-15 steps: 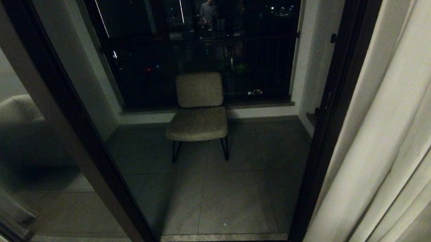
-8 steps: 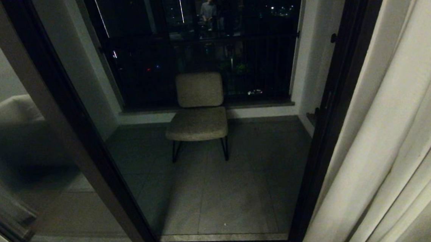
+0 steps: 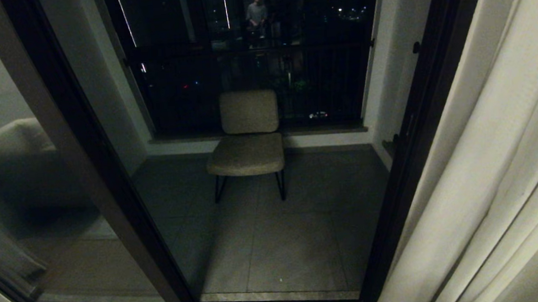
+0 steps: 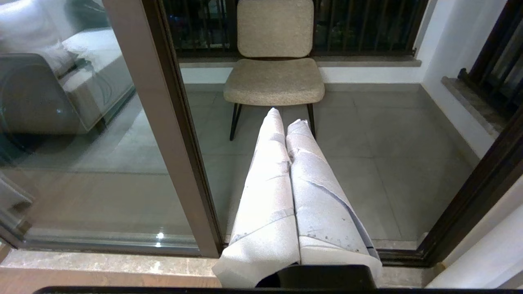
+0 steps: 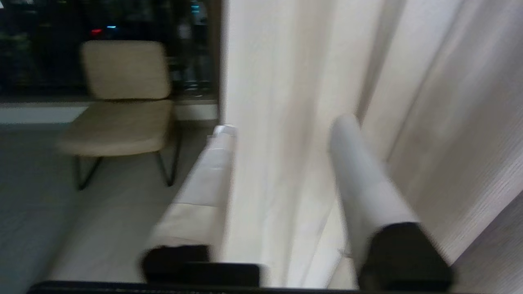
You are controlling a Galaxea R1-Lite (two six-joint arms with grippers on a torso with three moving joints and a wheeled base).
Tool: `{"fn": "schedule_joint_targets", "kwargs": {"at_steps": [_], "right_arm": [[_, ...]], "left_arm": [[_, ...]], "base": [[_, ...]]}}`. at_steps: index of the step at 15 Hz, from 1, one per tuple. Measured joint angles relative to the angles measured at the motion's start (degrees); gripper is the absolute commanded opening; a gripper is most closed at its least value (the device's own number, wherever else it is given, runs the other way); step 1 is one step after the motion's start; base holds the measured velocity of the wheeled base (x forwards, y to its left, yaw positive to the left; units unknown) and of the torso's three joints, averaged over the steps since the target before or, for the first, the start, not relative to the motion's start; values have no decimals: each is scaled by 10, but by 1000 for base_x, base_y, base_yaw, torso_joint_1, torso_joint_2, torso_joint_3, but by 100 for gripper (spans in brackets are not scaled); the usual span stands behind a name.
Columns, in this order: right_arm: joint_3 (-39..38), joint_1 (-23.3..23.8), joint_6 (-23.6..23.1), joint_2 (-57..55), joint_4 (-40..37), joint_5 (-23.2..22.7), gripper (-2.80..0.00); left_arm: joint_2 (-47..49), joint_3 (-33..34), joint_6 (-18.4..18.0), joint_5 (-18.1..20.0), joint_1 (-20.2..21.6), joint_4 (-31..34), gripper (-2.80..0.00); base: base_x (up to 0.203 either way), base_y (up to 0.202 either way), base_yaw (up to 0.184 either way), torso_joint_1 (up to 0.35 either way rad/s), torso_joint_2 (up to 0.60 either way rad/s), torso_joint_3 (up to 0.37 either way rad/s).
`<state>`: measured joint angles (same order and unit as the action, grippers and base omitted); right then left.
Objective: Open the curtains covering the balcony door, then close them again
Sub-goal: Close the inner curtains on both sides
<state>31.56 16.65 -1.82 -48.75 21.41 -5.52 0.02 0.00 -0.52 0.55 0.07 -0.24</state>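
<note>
The cream curtains [image 3: 487, 154] hang bunched in long pleats at the right, leaving the balcony door [image 3: 407, 160] with its dark frame uncovered. Neither gripper shows in the head view. In the right wrist view my right gripper [image 5: 284, 126] is open, its white-wrapped fingers [image 5: 359, 171] standing either side of a front fold of the curtains [image 5: 282, 81]. My left gripper [image 4: 286, 116] is shut with nothing in it, low in front of the door frame [image 4: 171, 122] and pointing out toward the balcony.
A beige chair [image 3: 249, 138] on thin black legs stands on the tiled balcony floor before a dark railed window. The left glass pane [image 3: 25, 187] reflects a sofa. A person's reflection [image 3: 255, 14] shows high in the far glass.
The head view has barely changed: door, chair and curtains stand as before. Only the person's reflection has shifted slightly left.
</note>
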Motion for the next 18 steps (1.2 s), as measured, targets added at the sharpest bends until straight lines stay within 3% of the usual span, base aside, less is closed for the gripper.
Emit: {"fn": "schedule_joint_targets", "kwargs": {"at_steps": [4, 8, 18], "right_arm": [[44, 108, -1, -74, 25, -69, 0], [93, 124, 15, -138, 120, -163, 0], [314, 125, 21, -306, 151, -168, 0]], "left_arm": [[0, 0, 0, 0, 0, 0, -280], [0, 0, 0, 0, 0, 0, -280], [0, 0, 0, 0, 0, 0, -280]], "base": [[0, 0, 0, 0, 0, 0], [0, 0, 0, 0, 0, 0], [0, 0, 0, 0, 0, 0]]}}
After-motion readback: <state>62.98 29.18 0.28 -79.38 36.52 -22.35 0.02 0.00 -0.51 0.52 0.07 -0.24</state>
